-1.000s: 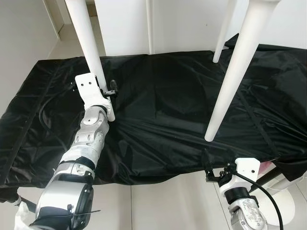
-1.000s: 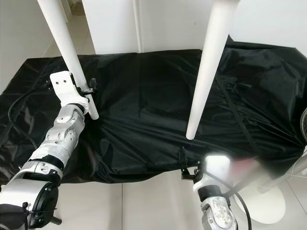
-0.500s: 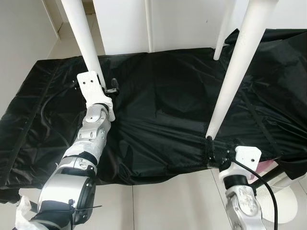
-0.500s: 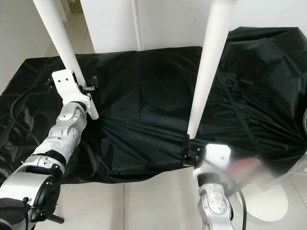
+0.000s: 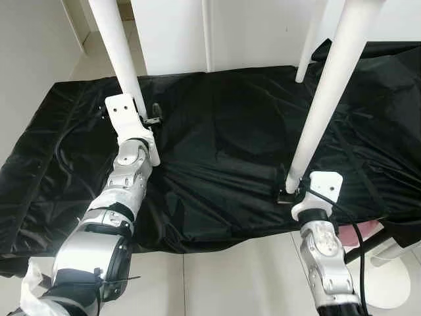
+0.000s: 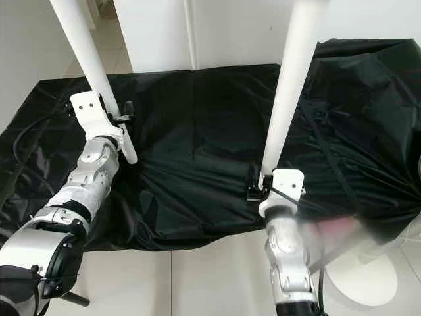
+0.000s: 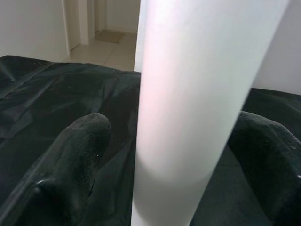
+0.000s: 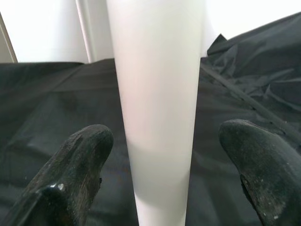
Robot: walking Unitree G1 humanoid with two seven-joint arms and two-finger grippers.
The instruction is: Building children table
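Two thick white table legs reach down over a black sheet (image 5: 223, 131): the left leg (image 5: 122, 59) and the right leg (image 5: 325, 99). My left gripper (image 5: 145, 122) is open around the left leg near its lower end; in the left wrist view the leg (image 7: 197, 108) stands between the fingers (image 7: 75, 160) with a gap on one side. My right gripper (image 5: 290, 187) is open at the right leg's tip. In the right wrist view that leg (image 8: 157, 113) sits between the fingers (image 8: 80, 165), clear of both.
Two thinner white legs (image 5: 206, 33) (image 5: 308, 46) stand farther back against a white wall. The black sheet covers a low wide surface whose front edge drops to a tiled floor (image 5: 223, 276). A white round base (image 5: 395, 289) and a pink object (image 5: 368, 230) lie at the lower right.
My right gripper has moved forward from the sheet's front edge to the right leg's tip and now straddles it. The left gripper has stayed at the left leg.
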